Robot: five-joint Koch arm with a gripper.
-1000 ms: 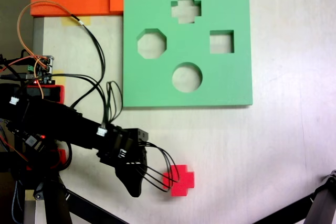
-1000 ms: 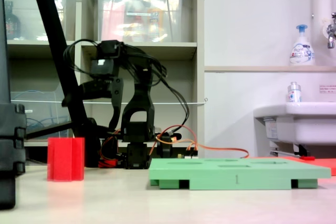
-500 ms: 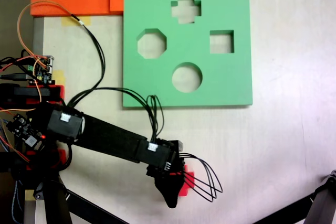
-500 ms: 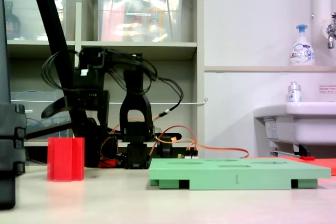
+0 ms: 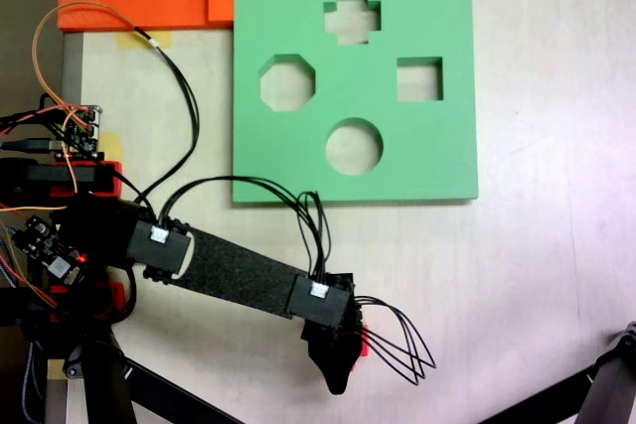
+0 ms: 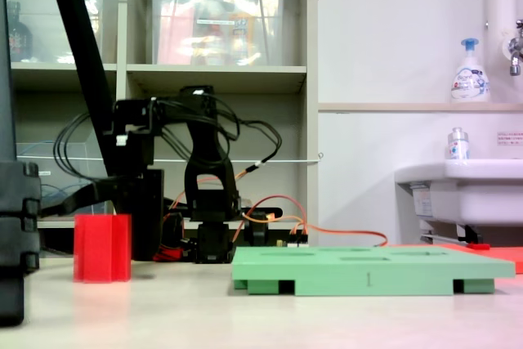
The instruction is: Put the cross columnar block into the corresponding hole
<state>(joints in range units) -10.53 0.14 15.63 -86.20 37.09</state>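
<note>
In a fixed view the gripper (image 5: 343, 354) is seen directly over the cross columnar block (image 5: 363, 341), its jaw state indiscernible; it should be lowered centred and closed squarely before carriage to the corresponding hole (image 5: 352, 17).

No legible text, nos. or brand marks anywhere on my setup except a "1"-like mark on the green board. Soap pump bottle (image 6: 470, 71) on the ledge has a label, too small/blurred to read. Small bottle (image 6: 458, 144) by the sink (image 6: 458, 190): print not resolvable. Wall sticker (image 6: 509, 137) at right edge shows reddish lines of text, unreadable. Shelf bins (image 6: 216, 18) hold coloured packaging, lettering can't be made out. Green foam board (image 5: 298, 161): "1"-like mark on its side edge. Cross columnar block (image 6: 102, 247) and my arm's white connector tags (image 5: 159, 235): no markings I can make out.
</note>
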